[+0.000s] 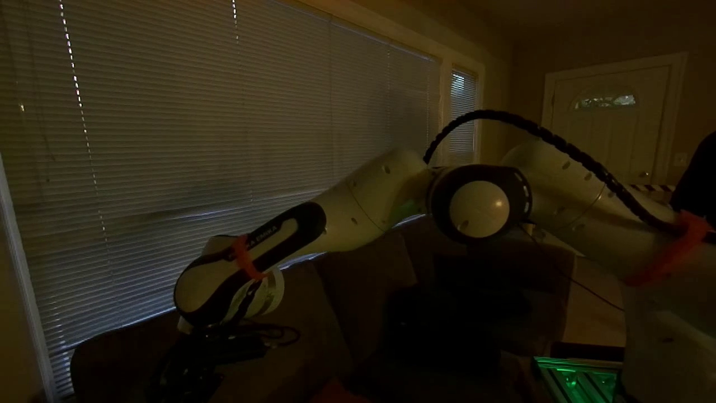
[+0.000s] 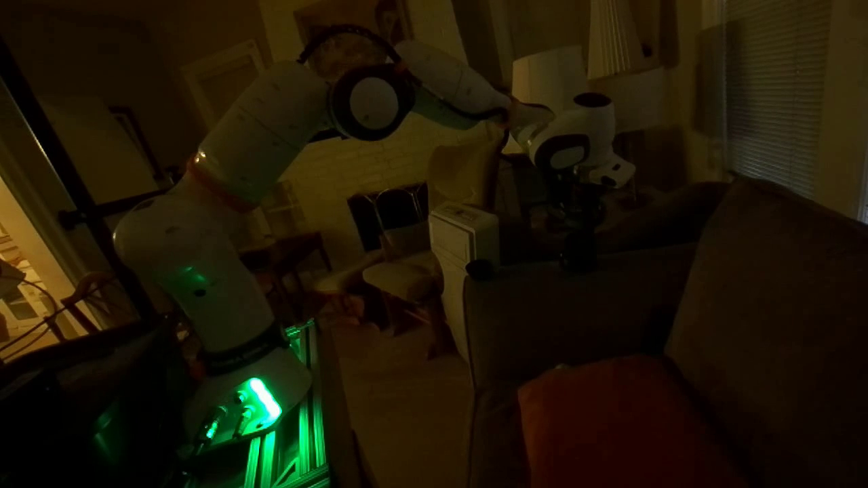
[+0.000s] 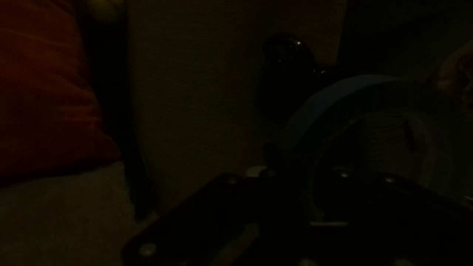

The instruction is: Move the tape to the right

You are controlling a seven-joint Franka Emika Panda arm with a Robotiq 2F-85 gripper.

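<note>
Black gripper (image 3: 308,177) on near-black bkgd, so the wrist view is hard going. Jaws look clenched on the wall of the tape roll (image 3: 325,101), 1 of the fingers (image 3: 225,195) outside the ring, 1 poking inside; actual contact pts. lost in shadow. Roll pos.: btwn the fingertips, filling much of the RH part of that view, opening facing the cam, dull blue-grey outer edge; lower part hidden behind a finger, far rim fades into the dark. Behind it, partly covered, a shiny black obj. (image 3: 288,51), shape unclear. Yellow round thing (image 3: 106,9) cut off at top; pinkish thing (image 3: 452,72) cut off at RH edge, can't ID.

In an exterior view the gripper hangs by the sofa arm (image 2: 563,305) w/ a dark lump (image 2: 578,251) right under it; too dim to tell if that's roll or fingers, or whether it touches the upholstery. Small black rounded thing (image 2: 479,269) near the sofa arm's front corner; can't tell if same as the shiny obj. Orange cushion (image 2: 610,427) cut off at bottom.

In an exterior view the gripper is a dark tangle w/ cable loop (image 1: 291,328), fingers unreadable vs. the dark sofa. Dark shape (image 1: 696,179), RH edge, cut off, can't ID.
</note>
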